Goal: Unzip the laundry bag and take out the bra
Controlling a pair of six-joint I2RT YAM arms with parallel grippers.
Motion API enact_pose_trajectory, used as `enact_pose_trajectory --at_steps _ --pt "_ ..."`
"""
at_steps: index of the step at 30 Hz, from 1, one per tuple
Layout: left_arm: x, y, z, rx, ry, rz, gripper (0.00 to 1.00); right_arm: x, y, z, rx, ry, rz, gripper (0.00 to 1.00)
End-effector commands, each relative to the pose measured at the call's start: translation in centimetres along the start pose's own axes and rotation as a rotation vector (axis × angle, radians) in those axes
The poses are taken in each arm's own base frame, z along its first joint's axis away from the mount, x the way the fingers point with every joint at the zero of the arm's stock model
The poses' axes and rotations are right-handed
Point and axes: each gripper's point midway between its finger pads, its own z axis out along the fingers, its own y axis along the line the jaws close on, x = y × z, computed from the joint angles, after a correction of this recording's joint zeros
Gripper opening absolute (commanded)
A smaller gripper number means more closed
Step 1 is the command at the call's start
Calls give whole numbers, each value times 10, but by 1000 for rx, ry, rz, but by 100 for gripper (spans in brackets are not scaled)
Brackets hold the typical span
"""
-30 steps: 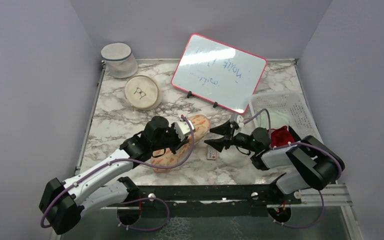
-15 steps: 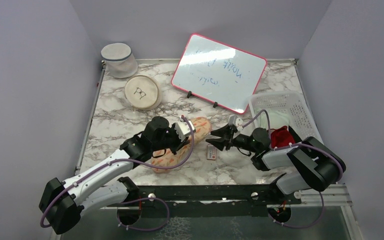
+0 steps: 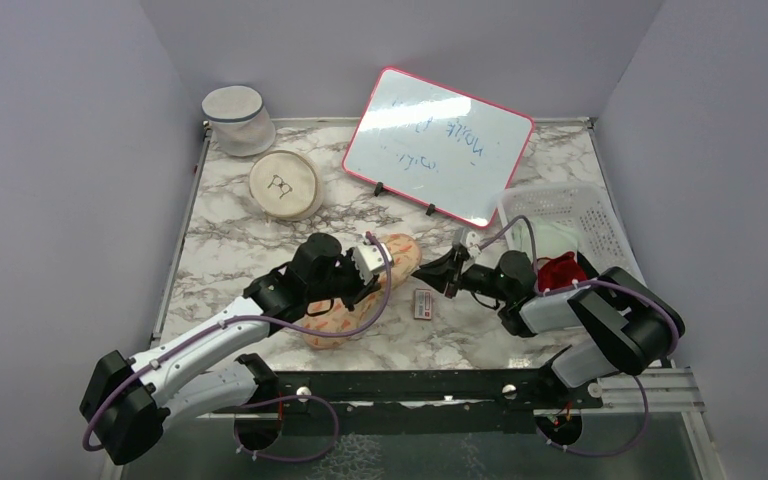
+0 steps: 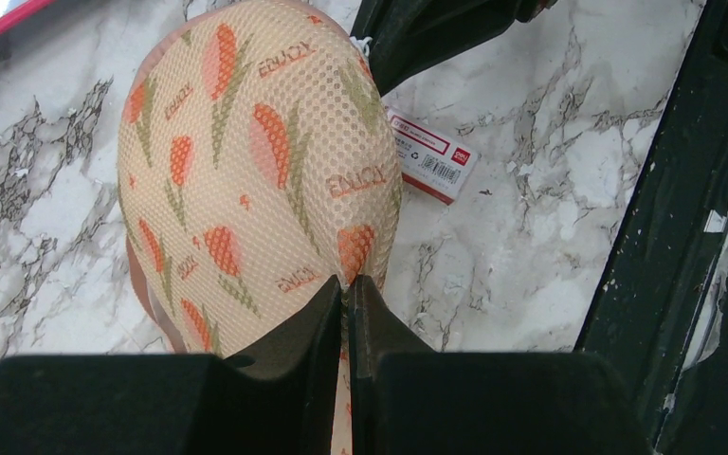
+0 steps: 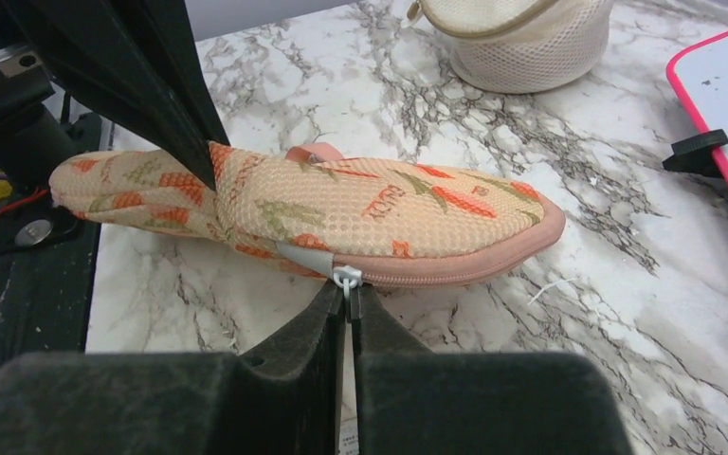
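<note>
left gripper point(image 4: 346, 287) pinches mesh near the middle of the laundry bag point(image 5: 360, 209). right gripper point(image 5: 347, 296) clamps the zipper pull point(image 5: 346, 276) on the bag's pink edge. a label card point(image 4: 433, 154) lies just beside the bag.

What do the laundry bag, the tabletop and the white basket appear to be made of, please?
The laundry bag: soft, matte honeycomb mesh, likely synthetic; the open weave and limp folds show it. The tabletop: smooth white with grey veins, either marble or a marble-look laminate; the look leaves it open. The white basket: rigid perforated walls, probably moulded plastic.
</note>
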Motion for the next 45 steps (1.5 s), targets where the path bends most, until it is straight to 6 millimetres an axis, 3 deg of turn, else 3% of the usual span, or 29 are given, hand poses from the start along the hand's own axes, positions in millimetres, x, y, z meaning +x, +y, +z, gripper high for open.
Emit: enact_pose_trajectory --at_steps 1,6,13,16,20,23,25,29,38,45 --pt "-6 -1 3 6 -32 15 0 -1 -10 3 44 15 9 1" --pt "-2 13 4 -71 -5 5 2 9 -24 1 129 70 41 1" --pt "-6 9 11 -50 -7 -37 45 2 -13 9 51 74 81 1" --pt "-16 9 12 -80 -29 -94 59 0 -9 8 36 66 98 1" --pt "-34 1 21 -70 -83 -182 69 0 -10 11 32 81 112 1" --pt "-36 3 32 -134 -65 -197 70 -3 -9 11 26 79 109 1" --pt "-33 12 37 -197 -45 -205 70 -4 -7 9 25 68 103 1" --pt "-24 32 46 -309 25 -227 54 -2 -5 8 19 66 102 1" --pt "-28 30 54 -275 40 -183 25 2 -5 7 13 73 88 1" --pt "-19 20 34 -231 76 -125 12 7 -11 7 43 92 87 1"
